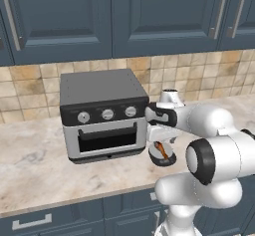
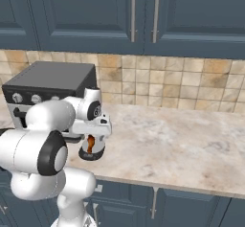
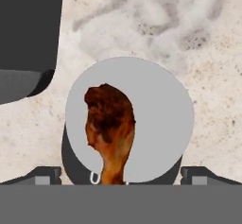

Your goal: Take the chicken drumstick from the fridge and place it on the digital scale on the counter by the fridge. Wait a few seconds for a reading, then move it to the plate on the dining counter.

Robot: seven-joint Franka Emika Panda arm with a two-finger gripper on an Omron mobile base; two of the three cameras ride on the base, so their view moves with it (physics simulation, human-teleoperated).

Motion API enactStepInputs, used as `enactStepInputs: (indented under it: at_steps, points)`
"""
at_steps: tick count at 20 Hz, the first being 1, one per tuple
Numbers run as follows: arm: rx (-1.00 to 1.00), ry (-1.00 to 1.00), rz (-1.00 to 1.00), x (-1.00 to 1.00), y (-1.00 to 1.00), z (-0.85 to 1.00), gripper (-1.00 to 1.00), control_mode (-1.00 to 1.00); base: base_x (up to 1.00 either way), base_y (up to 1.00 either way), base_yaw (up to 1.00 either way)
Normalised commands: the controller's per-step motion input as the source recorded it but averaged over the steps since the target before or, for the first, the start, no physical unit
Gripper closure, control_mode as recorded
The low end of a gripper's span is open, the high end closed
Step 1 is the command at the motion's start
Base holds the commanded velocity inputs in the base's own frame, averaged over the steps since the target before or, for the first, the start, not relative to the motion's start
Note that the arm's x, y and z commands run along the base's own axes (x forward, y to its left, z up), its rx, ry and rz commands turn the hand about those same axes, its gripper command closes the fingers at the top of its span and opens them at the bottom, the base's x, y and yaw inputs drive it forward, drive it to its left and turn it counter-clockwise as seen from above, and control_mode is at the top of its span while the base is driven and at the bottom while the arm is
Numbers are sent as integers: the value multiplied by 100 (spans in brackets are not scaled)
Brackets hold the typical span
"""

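My gripper (image 3: 121, 180) stood spread wide and empty, its two dark fingertips (image 3: 45, 176) set far apart on either side of the digital scale (image 3: 156, 105), gripping nothing. The chicken drumstick (image 3: 109, 126) lay on the scale's round grey platter, its fat browned end toward the middle of the disc and its thin bone end pointing back at me, near the rim. From the left base view my hand hung just above the scale (image 1: 163, 156), with a sliver of the orange-brown drumstick (image 1: 162, 151) showing under it; the right base view gave the same, the drumstick (image 2: 90, 144) resting on the scale (image 2: 93, 153) beneath my wrist. The scale sat on the beige marbled table (image 1: 40, 165), close beside the front right corner of the grey toaster oven (image 1: 102, 113), near the table's front edge. Behind ran the tan tiled backsplash (image 2: 158, 85), with dark blue cabinets (image 1: 149, 16) above it.
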Motion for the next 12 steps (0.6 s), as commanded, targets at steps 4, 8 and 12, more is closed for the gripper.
enactStepInputs:
  at_steps: [4, 8, 12]
  points:
    - [0, 0, 0, -9, 0, -10, -100, -100, 0, 0, 0]
    - [0, 0, 0, 0, 0, -27, -100, -100, 0, 0, 0]
    - [0, 0, 0, 11, 0, -13, -100, -100, 0, 0, 0]
